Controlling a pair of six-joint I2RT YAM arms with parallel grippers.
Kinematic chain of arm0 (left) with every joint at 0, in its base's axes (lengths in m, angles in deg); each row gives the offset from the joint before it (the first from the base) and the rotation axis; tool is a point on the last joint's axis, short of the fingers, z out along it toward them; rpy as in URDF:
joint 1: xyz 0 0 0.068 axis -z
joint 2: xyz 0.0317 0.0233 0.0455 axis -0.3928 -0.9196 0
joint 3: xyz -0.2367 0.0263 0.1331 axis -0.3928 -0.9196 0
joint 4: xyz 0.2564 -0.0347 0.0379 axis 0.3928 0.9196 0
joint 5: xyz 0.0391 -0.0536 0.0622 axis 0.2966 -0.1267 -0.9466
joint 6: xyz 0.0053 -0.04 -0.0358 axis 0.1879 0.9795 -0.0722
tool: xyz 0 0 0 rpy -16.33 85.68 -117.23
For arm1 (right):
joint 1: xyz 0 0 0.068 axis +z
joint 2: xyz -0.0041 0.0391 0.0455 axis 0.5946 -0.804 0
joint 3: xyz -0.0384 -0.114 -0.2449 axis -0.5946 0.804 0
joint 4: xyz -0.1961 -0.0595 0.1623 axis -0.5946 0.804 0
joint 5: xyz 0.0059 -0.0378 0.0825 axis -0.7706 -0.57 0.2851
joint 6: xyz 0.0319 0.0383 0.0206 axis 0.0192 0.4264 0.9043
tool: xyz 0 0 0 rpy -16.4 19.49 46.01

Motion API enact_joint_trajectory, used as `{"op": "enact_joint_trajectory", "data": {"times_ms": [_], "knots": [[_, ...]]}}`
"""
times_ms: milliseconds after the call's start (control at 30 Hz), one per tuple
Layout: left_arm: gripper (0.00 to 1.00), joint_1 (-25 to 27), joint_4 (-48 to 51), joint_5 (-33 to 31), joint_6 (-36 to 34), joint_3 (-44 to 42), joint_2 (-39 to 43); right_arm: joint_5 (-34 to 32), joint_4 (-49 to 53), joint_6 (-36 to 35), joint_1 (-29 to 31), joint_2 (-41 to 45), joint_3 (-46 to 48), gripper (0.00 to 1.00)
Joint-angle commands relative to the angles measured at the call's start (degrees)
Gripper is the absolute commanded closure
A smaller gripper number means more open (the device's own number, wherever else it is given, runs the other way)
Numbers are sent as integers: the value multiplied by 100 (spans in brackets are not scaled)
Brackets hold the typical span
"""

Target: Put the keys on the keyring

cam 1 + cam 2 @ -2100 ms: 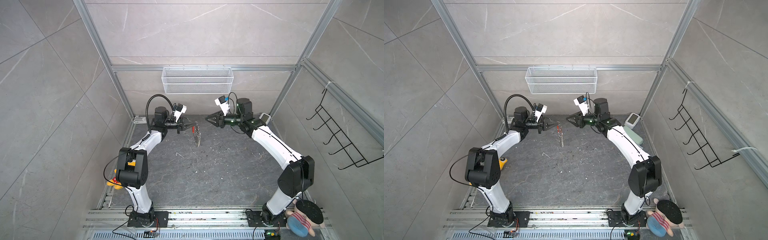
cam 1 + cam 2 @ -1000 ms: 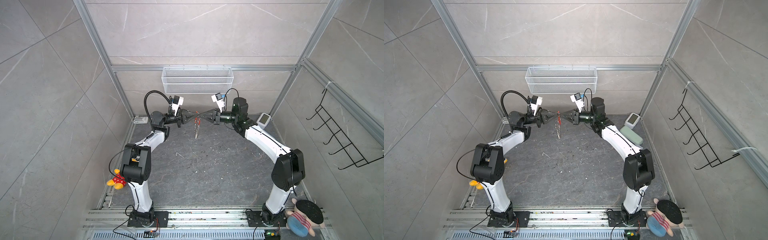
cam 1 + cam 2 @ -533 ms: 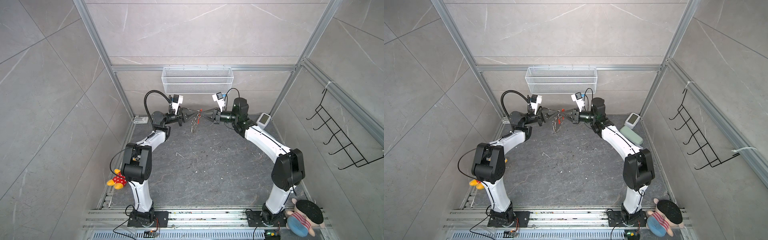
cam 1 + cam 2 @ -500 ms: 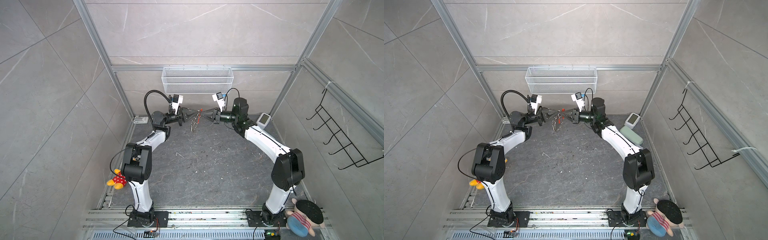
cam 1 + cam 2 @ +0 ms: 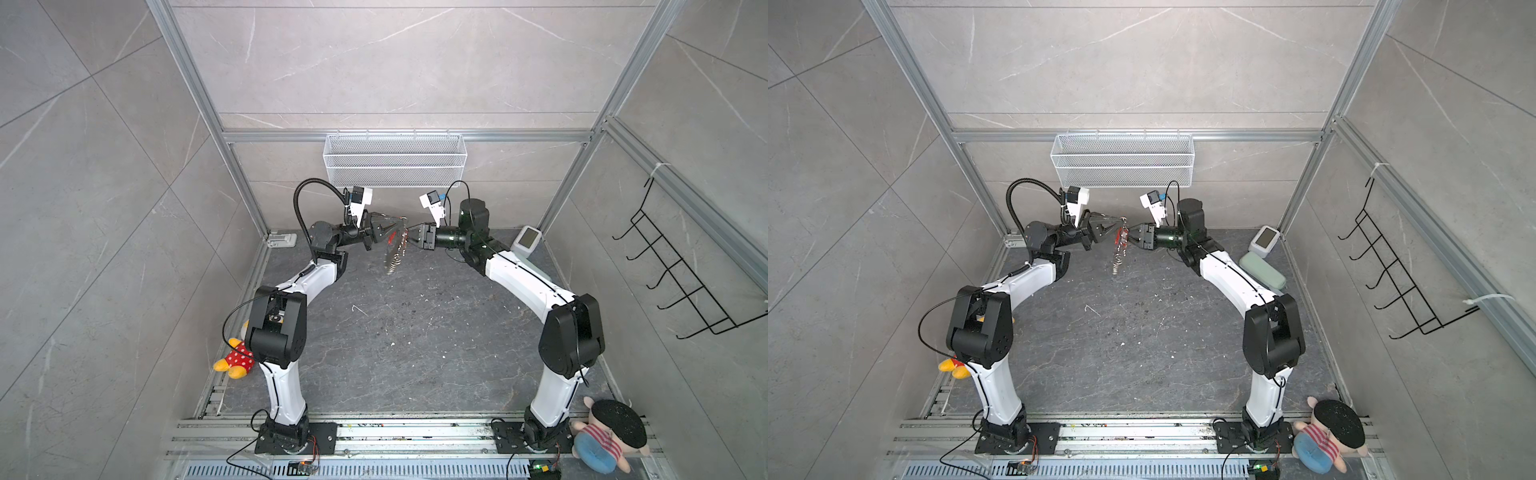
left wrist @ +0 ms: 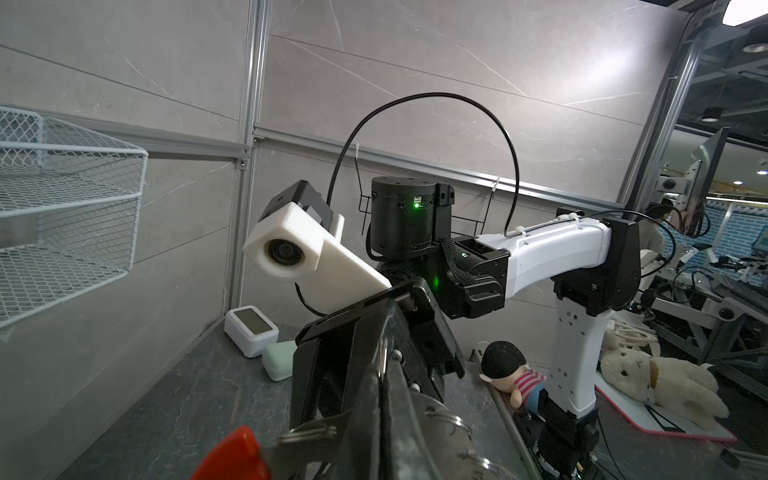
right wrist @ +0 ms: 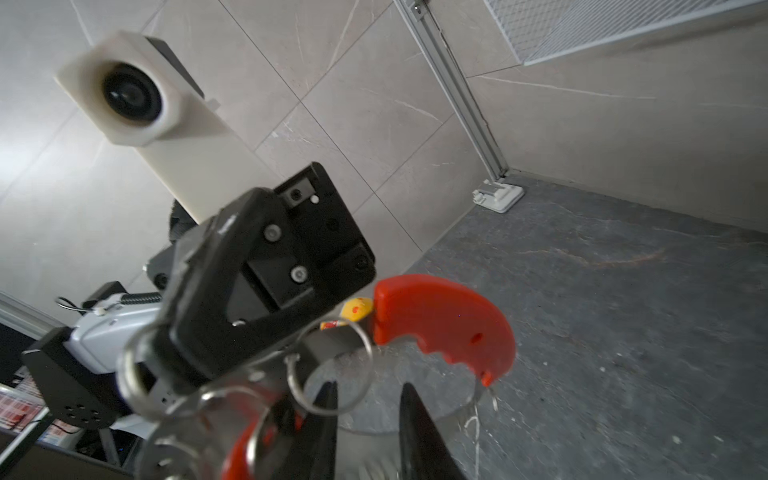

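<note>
Jaws of left gripper (image 5: 1115,222) clenched on the grey band of the keyring (image 5: 1119,249). It is held in the air over the far middle of the desk (image 5: 395,353), hanging down, not touching it. Jaws of right gripper (image 5: 1133,232) released, a gap between the fingers (image 7: 415,432), tips right at the ring's silver loops (image 7: 332,374). Curved red strip (image 7: 444,324) sits on the band. Keys (image 7: 243,451): only a blurred red piece among the loops just beside the right fingers, cannot tell if it is hooked on.

Desk is dark grey stone-look with white specks and scuffs. Walls (image 5: 395,62) are grey marble tile in an aluminium frame (image 5: 395,135). White wire mesh basket (image 5: 395,160) on back wall, black wire hook rack (image 5: 681,282) on right wall. Small white screen device (image 5: 528,239) and pale green case (image 5: 1262,270) in far right corner. Red polka-dot plush (image 5: 237,361) at left edge, striped doll (image 5: 606,432) at near right by the rails.
</note>
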Motion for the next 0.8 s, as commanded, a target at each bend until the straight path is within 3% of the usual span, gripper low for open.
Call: {"op": "enact_joint_trajectory", "data": {"times_ms": [0,233,567,767], "knots": [[100,28,-404,-134,51,210,99,-441,645,-613,-153,628,150,69],[100,23,-404,-124,102,229,80,-698,980,-1090,-187,1031,405,62],[100,34,-404,-118,240,259,24,-301,-395,-617,-191,1269,939,56],[100,44,-404,-89,277,241,37,-126,-819,-340,-191,1093,676,56]]}}
